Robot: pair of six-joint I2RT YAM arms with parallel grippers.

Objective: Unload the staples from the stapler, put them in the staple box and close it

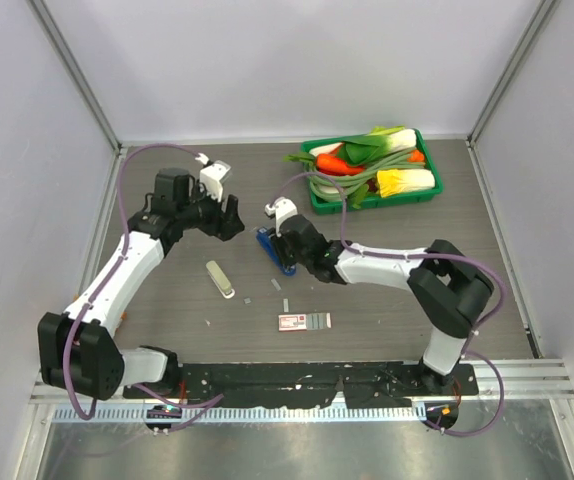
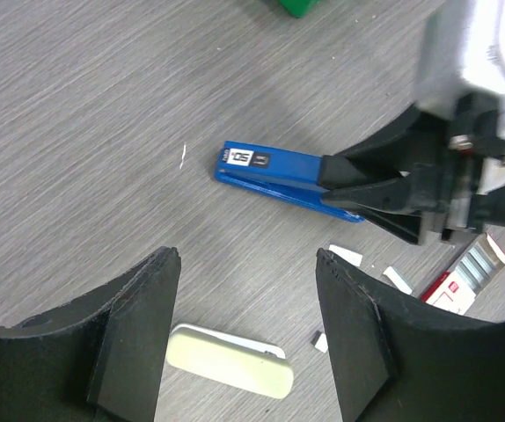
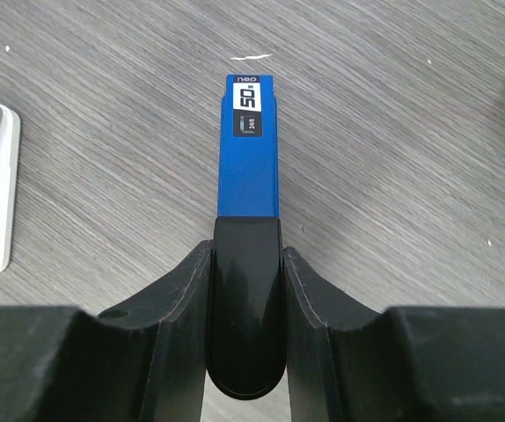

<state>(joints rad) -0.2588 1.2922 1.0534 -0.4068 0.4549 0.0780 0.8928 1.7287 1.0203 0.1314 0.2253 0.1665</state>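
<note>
The small blue stapler (image 1: 272, 246) is held just above the table, its dark rear end toward my right arm. My right gripper (image 3: 247, 242) is shut on that dark rear end, one finger on each side; the blue body (image 3: 251, 149) sticks out ahead. The left wrist view shows the stapler (image 2: 270, 167) and the right fingers (image 2: 367, 189) on it. My left gripper (image 2: 248, 259) is open and empty, hovering left of the stapler. A few tiny silvery-grey slivers (image 1: 286, 304), apparently staples, lie loose on the table near the stapler, pale in the left wrist view (image 2: 347, 255).
A cream and white oblong piece (image 1: 220, 279) lies below my left gripper (image 1: 229, 215); it also shows in the left wrist view (image 2: 230, 360). A flat red-and-white box (image 1: 304, 321) lies nearer the front. A green tray (image 1: 367, 203) of toy vegetables stands at the back right.
</note>
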